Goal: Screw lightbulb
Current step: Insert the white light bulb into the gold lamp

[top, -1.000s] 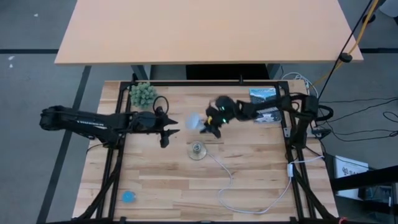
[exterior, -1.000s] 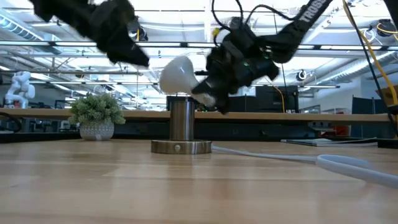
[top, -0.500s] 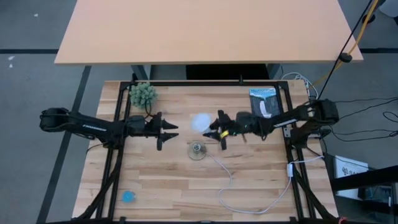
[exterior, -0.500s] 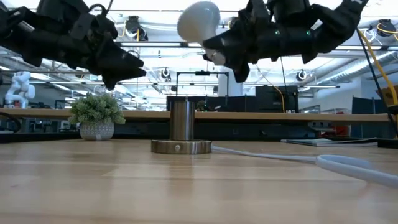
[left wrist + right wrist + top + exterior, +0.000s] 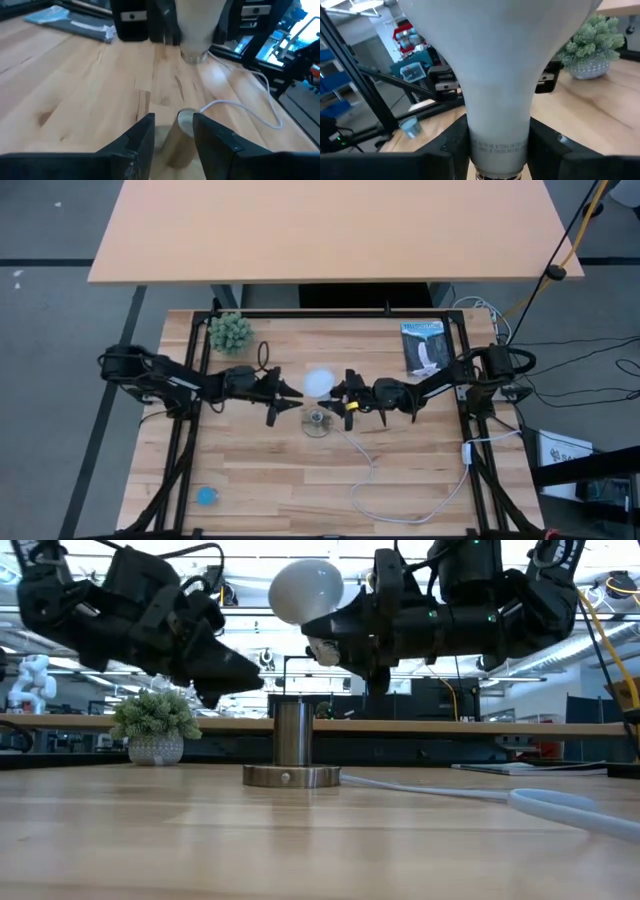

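— While you watch from above, what is your right gripper (image 5: 343, 393) doing?

— Your right gripper is clamped on the neck of the lightbulb (image 5: 305, 591); in its own wrist view the two dark fingers (image 5: 451, 142) press against the narrow neck just above the screw base. The white globe juts out past the fingertips, toward your left gripper (image 5: 285, 392), and sits in the air above the socket (image 5: 293, 733), not touching it.

— And the left one?

— Your left gripper's fingers (image 5: 141, 135) stand a little apart with nothing between them. Its tips point at the bulb from the other side, close to it but not touching, and the socket stands just beyond and below them.

— What has changed since half a second ago?

— Your left arm has come in closer to the bulb, and your right arm has moved the bulb only a little. A second ago the bulb hung lower, beside the socket's top.

— Any containers on the table (image 5: 400, 450)?

— A small pot with a green plant (image 5: 230, 330) stands well behind your left gripper. The socket's tube is open on top with nothing in it, and its white cord (image 5: 365, 460) trails away across the wood.
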You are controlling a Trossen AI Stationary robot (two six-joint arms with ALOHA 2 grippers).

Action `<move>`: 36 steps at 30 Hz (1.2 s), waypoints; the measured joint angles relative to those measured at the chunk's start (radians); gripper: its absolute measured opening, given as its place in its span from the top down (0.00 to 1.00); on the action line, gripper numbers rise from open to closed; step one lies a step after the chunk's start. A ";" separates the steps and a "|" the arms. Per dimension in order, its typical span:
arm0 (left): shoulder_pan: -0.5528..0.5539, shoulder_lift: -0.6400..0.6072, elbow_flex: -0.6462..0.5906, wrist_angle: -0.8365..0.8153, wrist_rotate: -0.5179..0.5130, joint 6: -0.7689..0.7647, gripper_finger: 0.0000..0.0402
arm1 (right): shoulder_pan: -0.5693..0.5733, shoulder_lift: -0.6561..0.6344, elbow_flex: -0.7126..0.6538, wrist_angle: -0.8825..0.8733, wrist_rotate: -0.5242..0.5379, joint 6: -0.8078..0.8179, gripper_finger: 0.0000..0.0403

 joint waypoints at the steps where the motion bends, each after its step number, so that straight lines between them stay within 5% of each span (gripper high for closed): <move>1: 0.000 0.010 0.011 0.003 0.000 0.001 0.66 | 0.001 0.000 0.002 0.000 -0.001 0.016 0.63; 14: -0.003 0.013 0.051 0.044 0.026 0.061 0.66 | 0.025 0.000 0.178 -0.386 -0.022 -0.013 0.63; 22: -0.004 -0.005 0.051 0.044 0.094 0.041 0.66 | 0.024 0.000 0.267 -0.661 -0.018 -0.039 0.55; 36: -0.010 -0.032 0.051 -0.018 0.143 0.054 0.66 | 0.038 0.000 0.269 -0.692 -0.021 -0.082 0.54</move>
